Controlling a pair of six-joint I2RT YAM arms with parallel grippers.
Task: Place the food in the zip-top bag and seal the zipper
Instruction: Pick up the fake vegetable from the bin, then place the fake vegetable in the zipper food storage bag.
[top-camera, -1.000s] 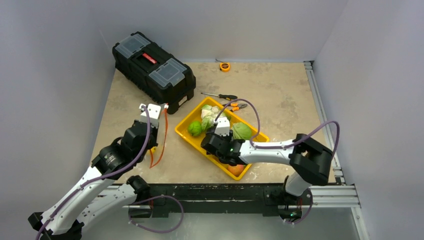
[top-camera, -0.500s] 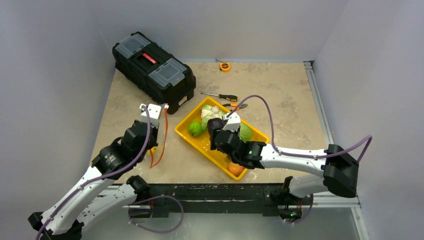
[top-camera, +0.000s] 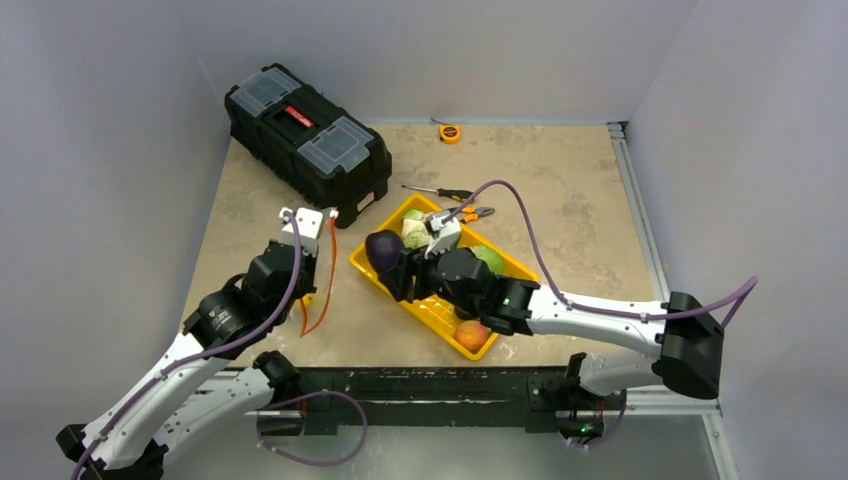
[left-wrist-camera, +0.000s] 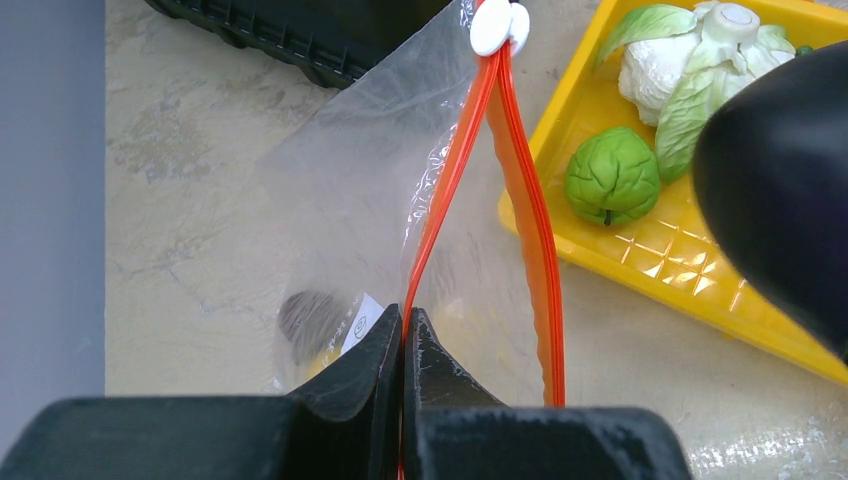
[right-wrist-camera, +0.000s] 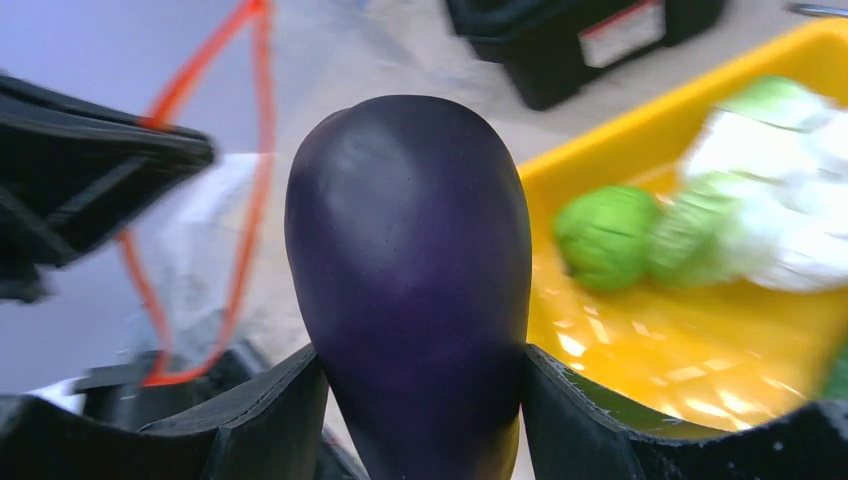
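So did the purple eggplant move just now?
Yes. The eggplant, held in the right gripper, went left, from above the middle of the yellow tray to its left edge, toward the bag.

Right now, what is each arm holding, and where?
Left jaws pinch one lip of the zipper; right jaws clamp the eggplant by its sides, near one end.

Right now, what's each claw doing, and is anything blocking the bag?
Left gripper shut on the zipper, holding the zip-top bag open. Right gripper shut on the eggplant, over the yellow tray's edge. Nothing seen blocking the bag's mouth.
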